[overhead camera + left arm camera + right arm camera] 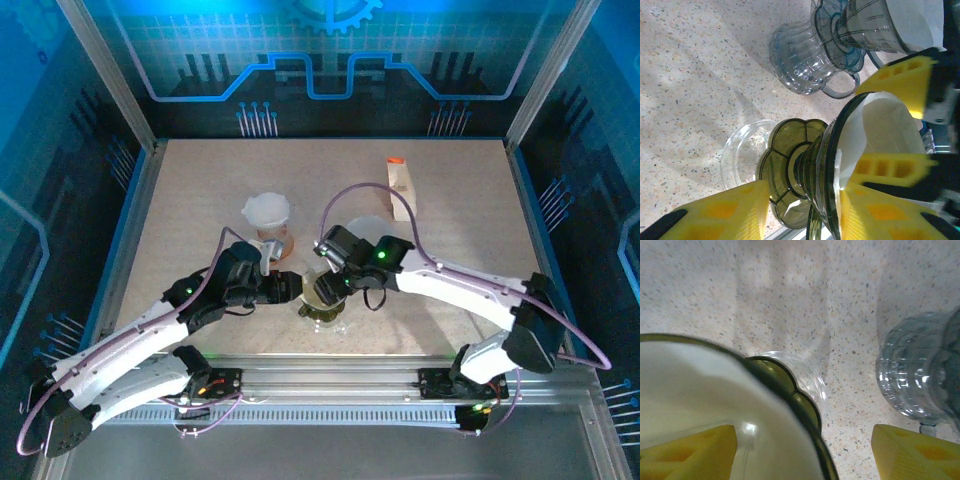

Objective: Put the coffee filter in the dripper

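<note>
And there it was: the white coffee filter sat inside the olive-green dripper, lining its cone right up to the rim. The dripper stood on a clear glass pot near the front edge of the speckled table, right between my two arms.

My left pincer was on it from the side, one yellow finger either side of the dripper's narrow waist. It was partly open and drawn in close, but I could not tell whether the pads actually pressed on it.

My right pincer stood wide open across the rim. One finger was down inside the filter and the other was out over bare table, clear of the wall. It gripped nothing.

Just beyond, a grey-blue ribbed jug carried a second dripper of the same tint. Further back and to the right, a tan carton with an orange cap stood alone.
</note>
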Controlling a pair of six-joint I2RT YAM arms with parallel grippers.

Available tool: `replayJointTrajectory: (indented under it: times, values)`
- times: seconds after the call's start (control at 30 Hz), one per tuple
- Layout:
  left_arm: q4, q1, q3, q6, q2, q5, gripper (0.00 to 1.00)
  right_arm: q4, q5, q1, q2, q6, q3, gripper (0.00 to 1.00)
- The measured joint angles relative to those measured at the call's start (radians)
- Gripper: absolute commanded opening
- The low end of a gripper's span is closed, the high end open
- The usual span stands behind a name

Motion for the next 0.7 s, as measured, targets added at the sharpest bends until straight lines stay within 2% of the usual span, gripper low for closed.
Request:
replayJointTrajectory:
  times: [0.27, 0.57, 0.7]
  values:
    - [0.000, 0.000, 0.000, 0.000, 0.001, -0.003, 0.42, -0.012, 0.029, 0.000, -0.140, 0.018, -0.003, 0.71]
    - [0.001, 0.000, -0.002, 0.000, 0.001, -0.003, 0.41, -0.045, 0.061, 0.000, -0.180, 0.044, -0.074, 0.63]
    - [0.008, 0.000, -0.006, -0.001, 0.001, -0.003, 0.42, -0.043, 0.073, 0.000, -0.180, 0.051, -0.075, 0.63]
